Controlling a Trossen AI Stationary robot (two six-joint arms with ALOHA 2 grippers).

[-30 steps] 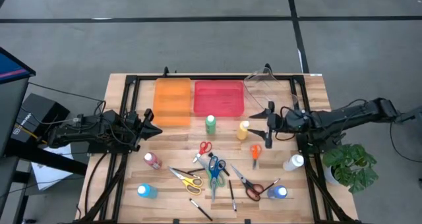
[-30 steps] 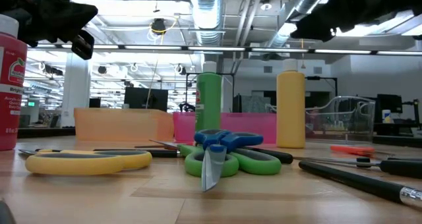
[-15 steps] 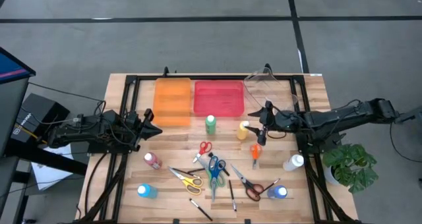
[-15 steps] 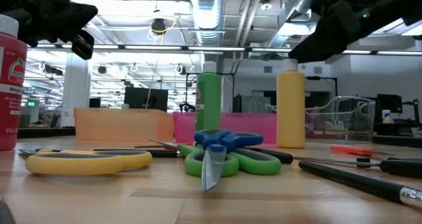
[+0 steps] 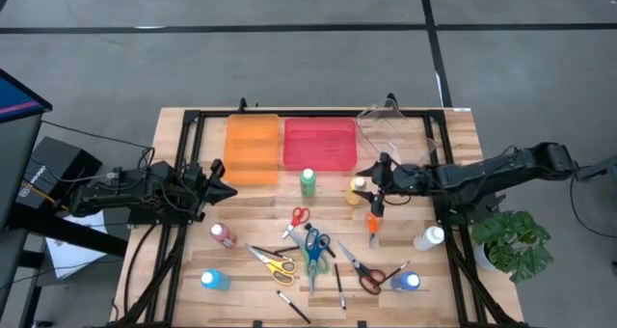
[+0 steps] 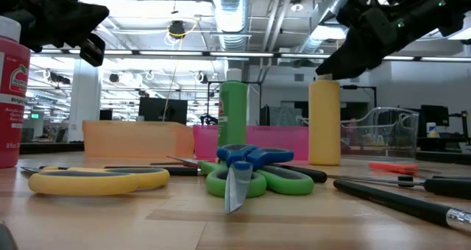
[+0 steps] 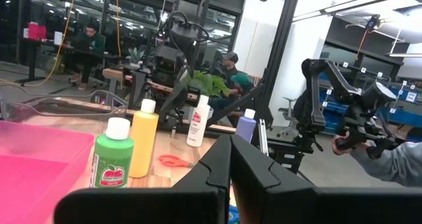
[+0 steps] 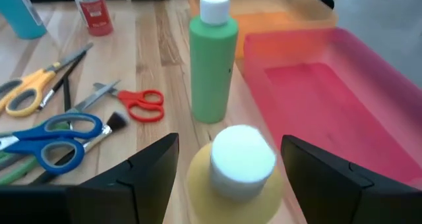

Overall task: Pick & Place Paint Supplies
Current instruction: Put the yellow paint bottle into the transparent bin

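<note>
Nothing is sorted yet: the orange plastic tray (image 5: 252, 147) and pink plastic tray (image 5: 319, 143) at upper centre sit empty. The left gripper (image 5: 220, 187), fingers pressed together, waits at left. Right of centre, the right gripper (image 5: 374, 187), spread wide, straddles the upright yellow paint bottle (image 5: 357, 189), ungripped

Little can be read. The pink paint bottle (image 6: 12, 103), at nine o'clock in the low view, carries a red label with white print, partly cut off, on which "Bright" and "Acrylic" can be made out. The green paint bottle (image 7: 113, 159) in the left wrist view bears a red apple emblem with illegible wording beneath. The white bottle (image 7: 198, 122) beyond it has a red-printed label, also unreadable.
</note>
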